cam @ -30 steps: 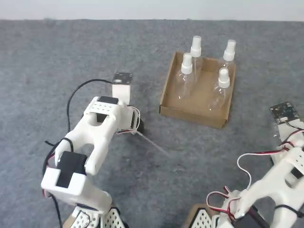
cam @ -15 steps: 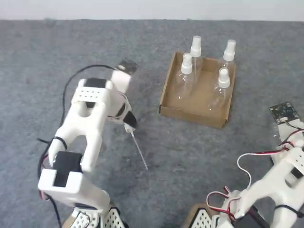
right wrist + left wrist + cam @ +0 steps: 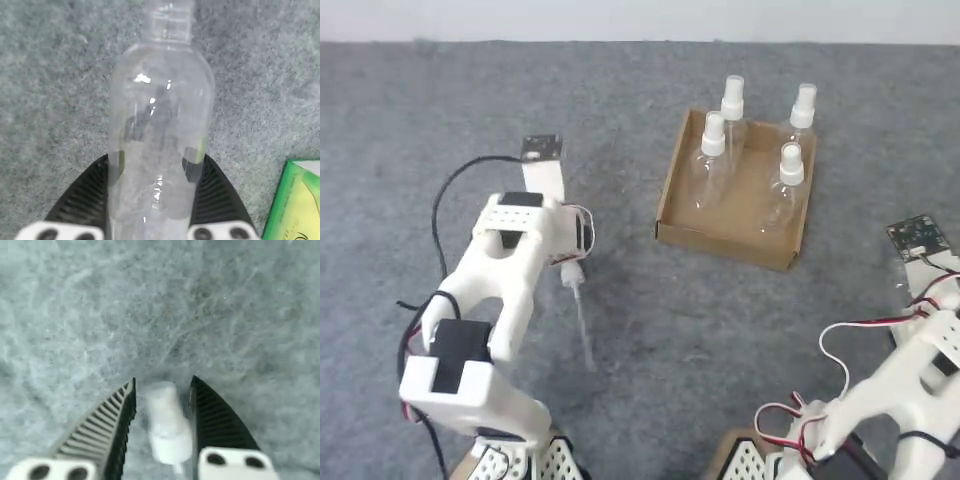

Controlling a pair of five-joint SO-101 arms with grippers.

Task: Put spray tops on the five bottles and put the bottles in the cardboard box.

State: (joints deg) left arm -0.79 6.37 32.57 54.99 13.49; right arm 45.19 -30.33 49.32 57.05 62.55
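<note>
My left gripper [image 3: 163,386] is closing around a white spray top [image 3: 167,432], just above the grey carpet. In the high view that spray top [image 3: 571,274] sits at the left arm's tip, left of the box, and its thin dip tube [image 3: 581,325] points toward the table's front. My right gripper [image 3: 156,169] is shut on a clear bottle [image 3: 160,115] with an open neck and no top. The cardboard box [image 3: 720,243] stands at the back right and holds several capped bottles [image 3: 708,165].
The right arm [image 3: 910,390] is low at the front right corner, with loose red and white wires beside it. A green package [image 3: 297,200] lies close to the held bottle. Grey carpet [image 3: 720,320] stretches between the two arms in front of the box.
The left arm has swung left, away from the box, and its gripper is closing around the spray top; the dip tube now points toward the front instead of to the right. The right arm has kept still.
</note>
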